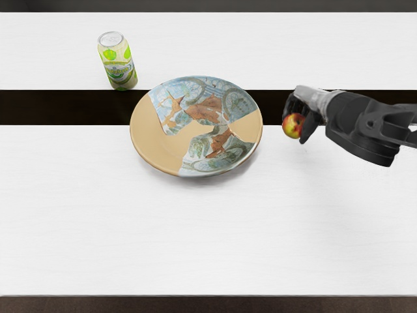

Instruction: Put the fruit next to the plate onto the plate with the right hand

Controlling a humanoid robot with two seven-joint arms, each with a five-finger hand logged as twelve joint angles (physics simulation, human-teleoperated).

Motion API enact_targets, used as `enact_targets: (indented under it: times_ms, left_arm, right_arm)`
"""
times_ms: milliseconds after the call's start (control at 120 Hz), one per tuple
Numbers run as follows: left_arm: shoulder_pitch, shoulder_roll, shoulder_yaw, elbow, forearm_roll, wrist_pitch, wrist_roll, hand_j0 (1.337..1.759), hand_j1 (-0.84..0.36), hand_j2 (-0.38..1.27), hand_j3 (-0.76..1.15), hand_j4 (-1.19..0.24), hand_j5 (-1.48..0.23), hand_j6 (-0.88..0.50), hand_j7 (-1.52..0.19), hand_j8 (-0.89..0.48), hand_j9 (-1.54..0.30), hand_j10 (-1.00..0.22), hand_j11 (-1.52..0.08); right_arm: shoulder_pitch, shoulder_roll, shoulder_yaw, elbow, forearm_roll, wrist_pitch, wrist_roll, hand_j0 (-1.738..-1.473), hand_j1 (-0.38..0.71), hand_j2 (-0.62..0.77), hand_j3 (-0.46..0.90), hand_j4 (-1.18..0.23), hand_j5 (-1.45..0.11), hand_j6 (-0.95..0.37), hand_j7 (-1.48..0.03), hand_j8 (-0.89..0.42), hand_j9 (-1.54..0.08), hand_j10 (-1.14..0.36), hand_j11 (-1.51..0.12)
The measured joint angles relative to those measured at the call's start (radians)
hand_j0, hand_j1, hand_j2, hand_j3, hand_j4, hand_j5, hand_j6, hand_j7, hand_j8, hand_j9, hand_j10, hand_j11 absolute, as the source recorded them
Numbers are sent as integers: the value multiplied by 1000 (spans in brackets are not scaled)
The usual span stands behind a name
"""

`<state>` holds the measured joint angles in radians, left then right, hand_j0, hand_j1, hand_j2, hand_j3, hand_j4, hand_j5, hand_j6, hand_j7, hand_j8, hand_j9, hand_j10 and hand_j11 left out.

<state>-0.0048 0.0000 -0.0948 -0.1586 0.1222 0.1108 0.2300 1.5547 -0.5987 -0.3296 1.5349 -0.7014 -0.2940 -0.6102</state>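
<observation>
A small red and yellow apple (292, 125) is just right of the plate, with the dark fingers of my right hand (298, 120) curled around it. The right arm comes in from the right edge of the head view. Whether the apple rests on the table or is lifted off it I cannot tell. The round plate (146, 134) has a tan rim and blue, green and brown painted patterns; it lies at the middle of the table with nothing on it. A gap separates the apple from the plate's right rim.
A green and white drink can (117, 60) stands upright behind the plate at the upper left. A dark band (58, 107) runs across the white table behind the plate.
</observation>
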Motion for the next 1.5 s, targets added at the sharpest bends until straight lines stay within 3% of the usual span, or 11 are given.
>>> enact_targets:
  times_ms: [408, 850, 967, 1225, 1417, 1500]
  left_arm:
    - [0, 0, 2, 0, 0, 0, 0, 1658, 334, 3, 0, -13, -16, -13, -16, -13, -16, -13, -16]
    - [-1, 0, 1, 1, 0, 0, 0, 1658, 334, 3, 0, -13, -16, -13, -16, -13, -16, -13, -16]
    - [-1, 0, 1, 1, 0, 0, 0, 1658, 334, 3, 0, -13, -16, -13, -16, -13, -16, -13, -16]
    - [-1, 0, 1, 1, 0, 0, 0, 1658, 334, 3, 0, -13, -16, -13, -16, -13, -16, -13, -16]
    - [-1, 0, 2, 1, 0, 0, 0, 1658, 334, 3, 0, -13, -16, -13, -16, -13, -16, -13, -16]
    - [-1, 0, 1, 1, 0, 0, 0, 1658, 334, 3, 0, -13, -16, -13, -16, -13, -16, -13, -16]
  right_arm:
    - [145, 58, 2, 27, 97, 17, 0, -1651, 154, 135, 0, -648, -1011, -505, -985, -608, -1016, -738, -1020]
    - [166, 238, 31, -20, 139, -6, 0, -1651, 147, 132, 0, -665, -1001, -513, -982, -620, -1007, -737, -1012]
    - [159, 309, 31, -95, 146, -6, 0, -1651, 135, 113, 0, -679, -998, -524, -979, -627, -1007, -734, -1012]
    - [109, 464, 23, -365, 148, 57, 0, -1651, 144, 131, 0, -680, -981, -525, -965, -633, -989, -725, -993]
    - [57, 545, 17, -522, 140, 94, 0, -1651, 168, 168, 0, -675, -967, -522, -956, -629, -978, -720, -981]
    - [48, 564, 22, -553, 134, 94, -1, -1653, 21, 100, 0, -489, -687, -378, -679, -457, -695, -511, -698]
